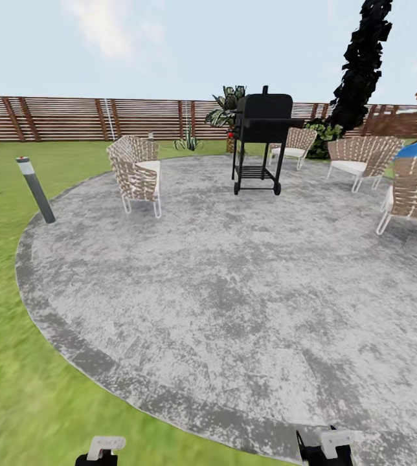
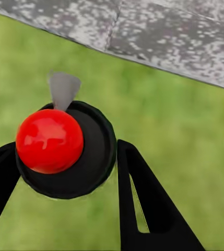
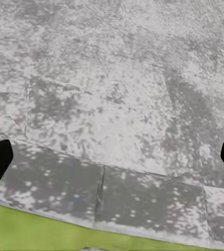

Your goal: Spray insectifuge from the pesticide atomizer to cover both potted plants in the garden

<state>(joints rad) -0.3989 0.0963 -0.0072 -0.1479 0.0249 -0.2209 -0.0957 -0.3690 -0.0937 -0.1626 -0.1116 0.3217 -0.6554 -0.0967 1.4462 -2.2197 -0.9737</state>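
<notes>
Left hand (image 2: 65, 162): fingers clamped on a black-bodied, red-knobbed object with a grey nozzle tip, presumably the pesticide atomizer (image 2: 65, 149), carried low over the lawn (image 1: 1, 362), likely for transit. Right hand (image 3: 112, 157): fingers wide apart, nothing between them, above the patio (image 1: 234, 285) edge.

Round mottled grey patio ahead. Bollard light (image 1: 35, 189) at 10 o'clock, wicker chair (image 1: 134, 171) at 11, black grill (image 1: 263, 139) at 12, more chairs toward 2. Slatted fence (image 1: 72, 118) behind. Potted plant with patterned leaves behind the grill, spiky rosette plant to its left.
</notes>
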